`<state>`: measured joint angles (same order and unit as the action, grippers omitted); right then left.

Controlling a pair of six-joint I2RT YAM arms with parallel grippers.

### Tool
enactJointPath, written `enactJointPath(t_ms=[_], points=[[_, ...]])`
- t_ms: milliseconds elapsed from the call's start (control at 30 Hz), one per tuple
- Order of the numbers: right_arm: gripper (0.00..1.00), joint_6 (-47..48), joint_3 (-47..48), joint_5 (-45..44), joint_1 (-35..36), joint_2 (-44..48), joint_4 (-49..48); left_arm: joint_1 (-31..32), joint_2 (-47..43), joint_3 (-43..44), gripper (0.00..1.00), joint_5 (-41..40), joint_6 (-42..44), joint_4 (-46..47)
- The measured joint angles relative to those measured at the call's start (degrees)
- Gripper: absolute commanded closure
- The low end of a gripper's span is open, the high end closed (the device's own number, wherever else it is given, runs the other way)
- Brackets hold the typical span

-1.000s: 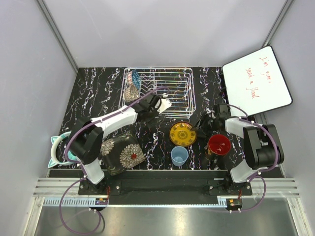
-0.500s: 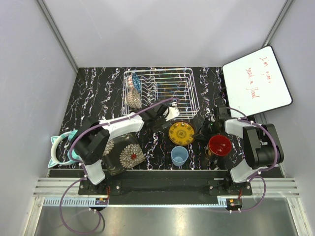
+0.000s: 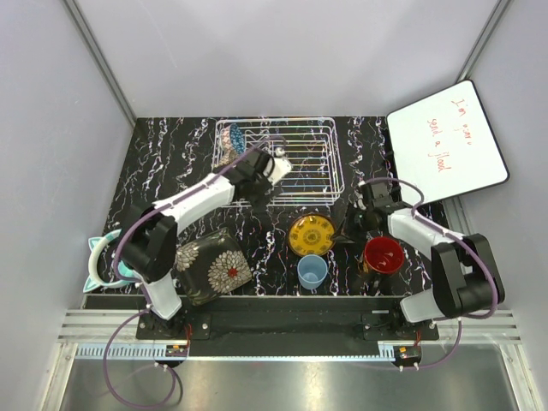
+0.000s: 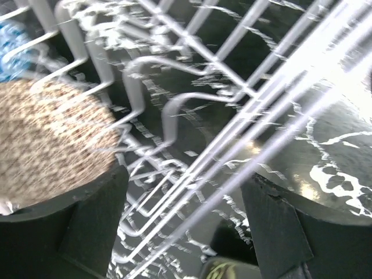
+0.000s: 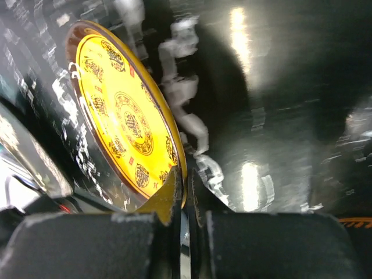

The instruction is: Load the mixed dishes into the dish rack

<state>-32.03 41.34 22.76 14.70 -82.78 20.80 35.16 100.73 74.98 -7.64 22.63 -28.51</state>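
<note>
two plates (image 3: 312,233) (image 3: 212,267), two bowls (image 4: 52,145) (image 3: 234,136), cup (image 3: 312,271), mug (image 3: 382,255), rack (image 3: 318,128)

The tabletop (image 3: 171,163) showed a glossy black marble-look finish veined in white, throwing back bright glare. The dish rack (image 3: 312,158) was shiny silver-white metal wire. The yellow plate (image 5: 125,125) carried a smooth, glossy glaze, as did the red-lined mug (image 3: 383,254). The beige bowl (image 4: 52,139) looked duller and finely speckled. The left gripper (image 4: 183,192) had jaws of what looked like matt black plastic.

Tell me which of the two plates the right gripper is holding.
The yellow patterned plate, pinched at its rim by the right gripper; the dark square floral plate lies untouched.
</note>
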Motion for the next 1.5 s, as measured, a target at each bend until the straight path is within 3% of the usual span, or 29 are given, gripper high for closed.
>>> enactJointPath(t_ms=[200, 467, 700, 867, 1033, 1233, 1500], points=[[1.00, 3.3, 9.5, -4.0, 7.4, 5.0, 7.6, -7.1, -5.4, 6.2, 0.18, 5.2, -4.2, -7.8], [1.00, 8.8, 22.5, -8.9, 8.2, 8.2, 15.3, -12.3, -17.6, 9.4, 0.18, 10.5, -8.8, -9.6], [1.00, 14.7, 39.3, -15.6, 9.9, -1.1, 14.6, -18.3, -20.0, 5.9, 0.18, 15.3, -11.3, -9.7], [1.00, 27.5, 50.8, -27.6, 14.7, -13.1, 8.6, -28.5, -19.4, 4.7, 0.19, 20.7, -12.9, -11.9], [1.00, 39.6, 51.8, -34.1, 19.2, -18.9, 1.1, -35.0, -19.2, 2.6, 0.20, 24.1, -13.4, -12.2], [1.00, 50.5, 51.3, -36.5, 22.1, -21.5, -6.6, -36.6, -17.5, 0.3, 0.20, 26.4, -13.2, -12.2], [1.00, 56.7, 52.6, -37.2, 23.7, -26.1, -9.1, -37.6, -14.5, 0.1, 0.21, 27.2, -13.5, -11.4]])
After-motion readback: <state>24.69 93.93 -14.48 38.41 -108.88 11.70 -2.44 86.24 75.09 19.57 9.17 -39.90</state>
